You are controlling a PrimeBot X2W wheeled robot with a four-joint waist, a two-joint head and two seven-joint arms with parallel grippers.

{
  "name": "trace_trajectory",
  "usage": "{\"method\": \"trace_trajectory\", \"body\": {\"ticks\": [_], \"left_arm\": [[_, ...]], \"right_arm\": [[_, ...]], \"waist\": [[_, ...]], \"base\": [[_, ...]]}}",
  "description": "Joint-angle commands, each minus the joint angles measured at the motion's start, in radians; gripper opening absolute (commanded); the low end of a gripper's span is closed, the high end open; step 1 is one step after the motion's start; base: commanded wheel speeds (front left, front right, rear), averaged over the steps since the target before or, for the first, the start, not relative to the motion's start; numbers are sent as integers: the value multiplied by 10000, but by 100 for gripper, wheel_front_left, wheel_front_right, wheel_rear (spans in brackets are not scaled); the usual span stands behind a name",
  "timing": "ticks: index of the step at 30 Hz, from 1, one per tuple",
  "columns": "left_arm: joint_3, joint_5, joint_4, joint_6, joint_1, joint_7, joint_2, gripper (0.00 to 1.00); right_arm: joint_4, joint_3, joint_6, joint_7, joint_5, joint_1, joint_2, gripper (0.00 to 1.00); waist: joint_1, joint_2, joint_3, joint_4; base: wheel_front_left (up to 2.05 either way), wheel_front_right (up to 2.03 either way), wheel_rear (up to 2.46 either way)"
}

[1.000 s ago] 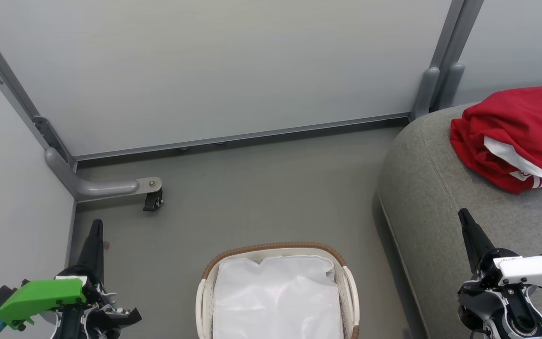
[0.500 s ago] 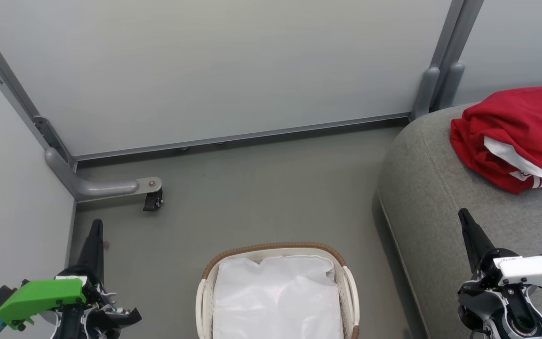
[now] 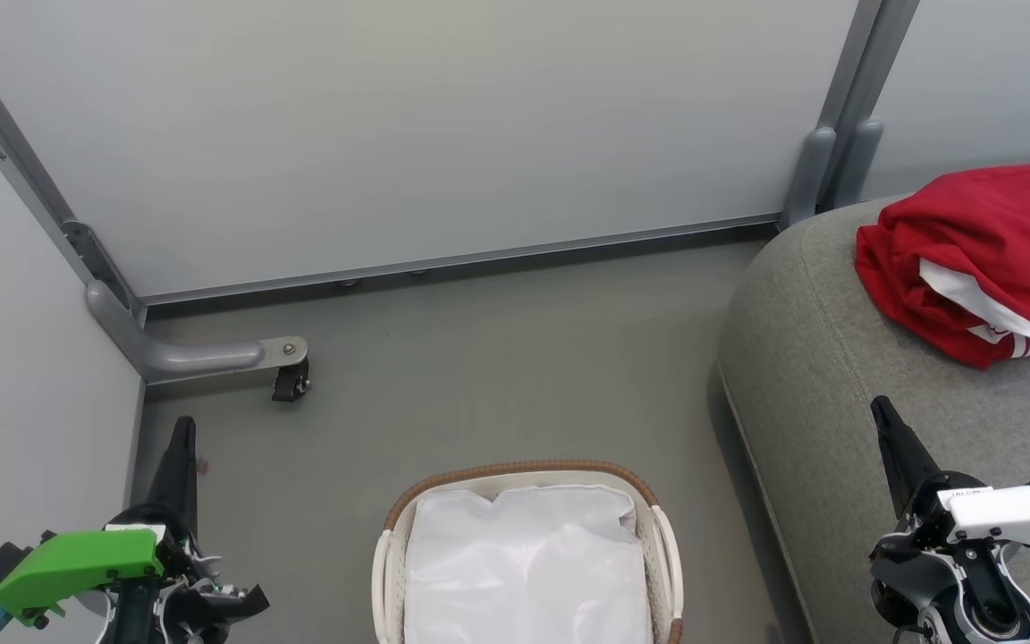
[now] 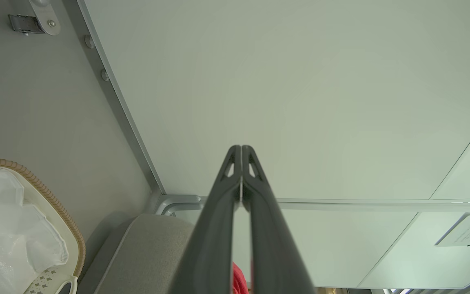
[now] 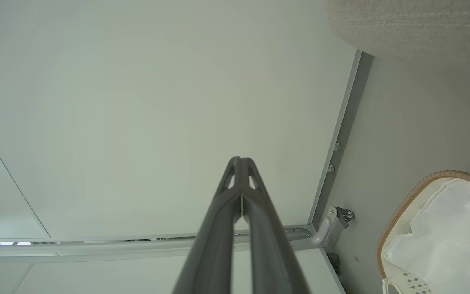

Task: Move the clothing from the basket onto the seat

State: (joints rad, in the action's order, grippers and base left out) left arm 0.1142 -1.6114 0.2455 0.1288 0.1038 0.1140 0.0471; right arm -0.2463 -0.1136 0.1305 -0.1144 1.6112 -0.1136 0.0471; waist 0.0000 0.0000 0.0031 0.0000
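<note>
Ahead, beyond basket (image 3: 522, 467): grey floor (image 3: 497, 358), caster foot (image 3: 290, 383), partition panel (image 3: 408, 134).

Red clothing heaped on the grey seat, white-lined basket on the floor beside it.
The clothing (image 3: 971, 241) is a crumpled red bundle with a white fold and a red-striped white cuff showing at its lower edge. It lies on top of the seat (image 3: 810, 376), a grey upholstered cushion with a rounded edge and a stitched seam. The basket (image 3: 515, 469), white perforated plastic with a brown woven rim, stands upright on the floor (image 3: 479, 358) to the seat's left, apart from it, with a rumpled white lining (image 3: 524, 563) inside.
</note>
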Motion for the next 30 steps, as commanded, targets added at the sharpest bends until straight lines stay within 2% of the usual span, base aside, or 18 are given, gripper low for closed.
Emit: {"method": "trace_trajectory", "body": {"ticks": [1, 30], "left_arm": [[22, -31, -18, 40, 94, 35, 58, 0], [21, -31, -18, 41, 93, 34, 58, 0]], "right_arm": [[38, -19, 4, -32, 34, 99, 59, 0], [38, -18, 4, -31, 35, 100, 60, 0]], "waist": [[0, 0, 0, 0], [0, 0, 0, 0]], "base": [[0, 0, 0], [0, 0, 0]]}}
